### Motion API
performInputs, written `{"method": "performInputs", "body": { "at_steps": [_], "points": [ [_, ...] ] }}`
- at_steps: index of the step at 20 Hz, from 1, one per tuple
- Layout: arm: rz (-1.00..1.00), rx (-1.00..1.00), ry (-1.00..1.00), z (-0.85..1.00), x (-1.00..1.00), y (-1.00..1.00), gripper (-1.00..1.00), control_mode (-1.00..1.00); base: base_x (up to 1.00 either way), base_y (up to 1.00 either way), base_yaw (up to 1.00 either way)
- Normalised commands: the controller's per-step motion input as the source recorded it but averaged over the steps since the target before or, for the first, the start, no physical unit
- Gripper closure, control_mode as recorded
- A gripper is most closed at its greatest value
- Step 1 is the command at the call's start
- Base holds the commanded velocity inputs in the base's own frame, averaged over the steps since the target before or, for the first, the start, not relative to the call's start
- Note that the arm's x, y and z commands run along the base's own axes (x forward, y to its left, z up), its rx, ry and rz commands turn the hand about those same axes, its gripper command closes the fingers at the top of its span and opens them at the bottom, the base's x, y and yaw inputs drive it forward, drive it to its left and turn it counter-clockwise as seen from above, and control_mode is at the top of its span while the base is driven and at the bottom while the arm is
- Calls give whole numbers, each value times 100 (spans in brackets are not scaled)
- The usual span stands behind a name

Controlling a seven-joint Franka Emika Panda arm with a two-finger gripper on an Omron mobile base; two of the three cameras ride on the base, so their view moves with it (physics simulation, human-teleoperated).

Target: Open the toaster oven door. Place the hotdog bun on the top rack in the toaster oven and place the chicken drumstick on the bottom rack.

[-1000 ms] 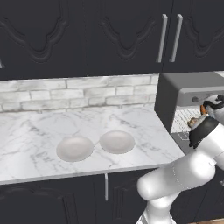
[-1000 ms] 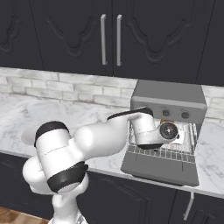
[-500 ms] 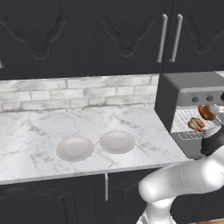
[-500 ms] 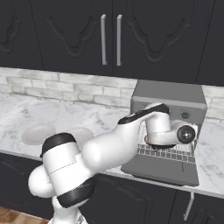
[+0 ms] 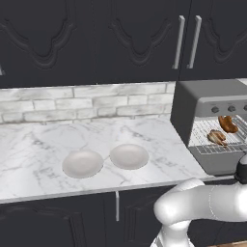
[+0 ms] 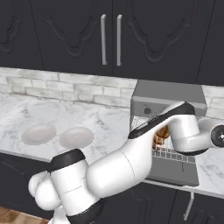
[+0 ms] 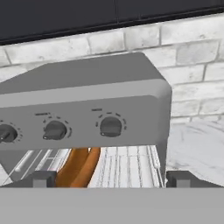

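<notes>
The toaster oven (image 5: pixel 212 123) stands on the marble desk (image 5: pixel 43 149) against the brick wall, and the left base view cuts off its right side at the frame edge. In that view the toaster oven door is down and mostly in plain sight above the robot's arm; the right base view shows the door (image 6: pixel 175 168) lying flat and open toward the front. From the left, the hotdog bun (image 5: pixel 227 123) rests on the top rack (image 5: pixel 205 136), while the chicken drumstick (image 5: pixel 217 137) sits lower; whether it lies on the bottom rack (image 5: pixel 217 148) or on the upper grid is hard to tell at this angle. The right base view hides most of the oven cavity behind the white forearm, leaving a small brown patch of food beside it. The hand view looks at the three dark knobs (image 7: pixel 110 126) from close, with the bun (image 7: pixel 78 168) beneath them on the wire grid. There the end effector (image 7: pixel 111 179) has its two fingertips spread wide apart, holding nothing. Two pale round plates (image 5: pixel 83 163) lie side by side on the desk, well apart from the oven.
</notes>
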Motion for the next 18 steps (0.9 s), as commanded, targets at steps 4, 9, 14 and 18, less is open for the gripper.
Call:
{"method": "performInputs", "body": {
  "at_steps": [4,9,14,18],
  "points": [
    [0,1,7,34,-77,-66,-100,-100,0,0,0],
    [-1,-3,22,-12,-54,-10,-100,-100,0,0,0],
    [2,-26,27,-69,-6,62,-100,-100,0,0,0],
    [6,-33,24,-92,-1,82,-100,-100,0,0,0]
  ]
}}
